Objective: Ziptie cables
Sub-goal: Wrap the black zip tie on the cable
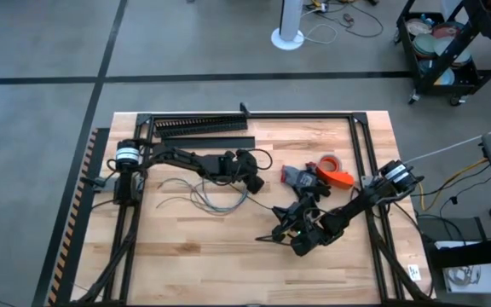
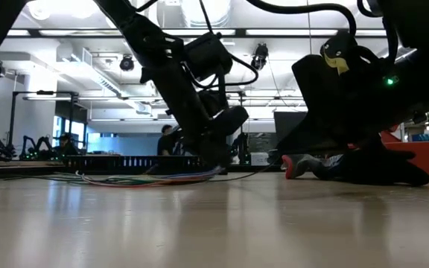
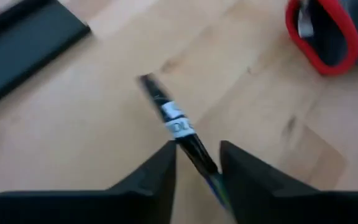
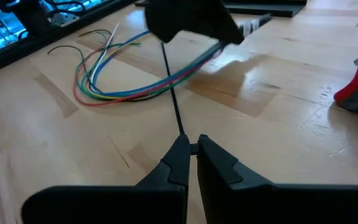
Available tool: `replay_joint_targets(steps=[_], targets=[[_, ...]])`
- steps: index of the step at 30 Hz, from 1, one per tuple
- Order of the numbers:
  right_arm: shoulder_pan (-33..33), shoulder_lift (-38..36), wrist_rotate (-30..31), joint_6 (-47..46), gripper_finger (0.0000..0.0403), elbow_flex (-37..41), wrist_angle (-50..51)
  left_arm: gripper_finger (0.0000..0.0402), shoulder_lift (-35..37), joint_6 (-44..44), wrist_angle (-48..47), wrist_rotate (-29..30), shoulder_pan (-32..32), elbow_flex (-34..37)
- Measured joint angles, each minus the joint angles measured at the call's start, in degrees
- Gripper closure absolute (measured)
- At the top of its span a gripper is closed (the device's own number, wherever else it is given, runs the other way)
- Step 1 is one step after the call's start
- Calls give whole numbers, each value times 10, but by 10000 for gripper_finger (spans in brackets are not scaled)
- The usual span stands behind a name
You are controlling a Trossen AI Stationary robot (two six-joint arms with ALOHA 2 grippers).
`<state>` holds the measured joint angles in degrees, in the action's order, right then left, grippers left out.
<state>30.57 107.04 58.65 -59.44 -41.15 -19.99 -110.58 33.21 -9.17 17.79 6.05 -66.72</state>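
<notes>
Right gripper point(image 4: 192, 151) pinching a ziptie point(image 4: 171, 93) by its end, left gripper point(image 3: 197, 163) clamping the cables point(image 4: 135, 81); thin strip may slip free.

The cables point(image 1: 216, 198) lie left of the tape roll point(image 1: 329, 163).

Cables point(image 4: 123, 87) red, green, blue, perhaps yellow; black ziptie point(image 4: 171, 93); pale wooden table point(image 4: 278, 143).

Count on the counter point(image 1: 186, 256): one bundle of cables point(image 1: 207, 198), one ziptie point(image 4: 173, 99), two black duct pieces point(image 1: 203, 126), one tape roll point(image 1: 329, 162), two arms.
</notes>
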Motion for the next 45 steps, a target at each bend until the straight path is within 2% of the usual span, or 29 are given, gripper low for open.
replay_joint_targets(steps=[6, 10, 13, 19, 21, 25, 28, 38, 45], targets=[[0, 0, -1, 0, 403, 0, 1, 193, 58, -27, -97, -4, -3, 0], [0, 0, -2, 2, 403, 0, 2, 164, 126, -9, -163, 54, -30, 20], [0, 0, -4, 8, 403, 0, 2, 156, 180, 28, -175, 70, -62, 50], [1, 0, -6, 21, 403, 0, -1, 168, 245, 162, -125, 100, -127, 177], [2, 0, -7, 25, 403, 0, -3, 176, 251, 199, -64, 99, -132, 224], [2, 0, -7, 25, 403, -1, -4, 194, 243, 257, 123, 80, -127, 313], [2, 0, -7, 25, 403, -1, -5, 209, 236, 312, 197, 90, -120, 358], [2, 0, -17, 31, 403, -4, -4, 257, 188, 402, 254, 111, -114, 375], [2, 0, -17, 36, 403, -6, -5, 253, 125, 452, 268, 127, -102, 361]])
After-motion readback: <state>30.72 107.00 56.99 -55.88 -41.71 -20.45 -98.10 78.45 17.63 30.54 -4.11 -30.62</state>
